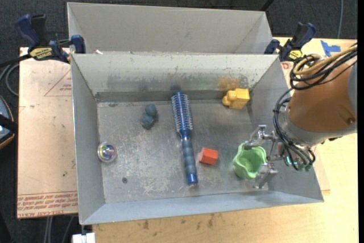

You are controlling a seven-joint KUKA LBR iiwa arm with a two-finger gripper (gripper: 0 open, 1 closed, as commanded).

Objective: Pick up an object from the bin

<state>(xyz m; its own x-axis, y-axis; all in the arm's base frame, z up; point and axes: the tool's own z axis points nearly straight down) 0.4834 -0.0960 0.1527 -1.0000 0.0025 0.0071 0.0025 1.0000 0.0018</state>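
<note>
One green cup [246, 162] is straddled by the released claw [261, 157].
Counted besides: one brush [184, 131], one red block [209, 156], one yellow toy [236, 98], one dark blue figure, one clear ball.

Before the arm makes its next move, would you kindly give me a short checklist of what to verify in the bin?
1. Gripper open: ok, its fingers stand apart.
2. Green crumpled thing in line with the gripper: ok, its right part lies between the fingers, at the bin's front right.
3. Fingers touching the green crumpled thing: cannot tell.
4. Orange block out of the way: ok, it lies apart, to the left of the green thing.
5. Blue hairbrush out of the way: ok, it lies mid-bin, further left.
6. Clearance to the bin's right wall: cannot tell, the arm covers it.
</note>
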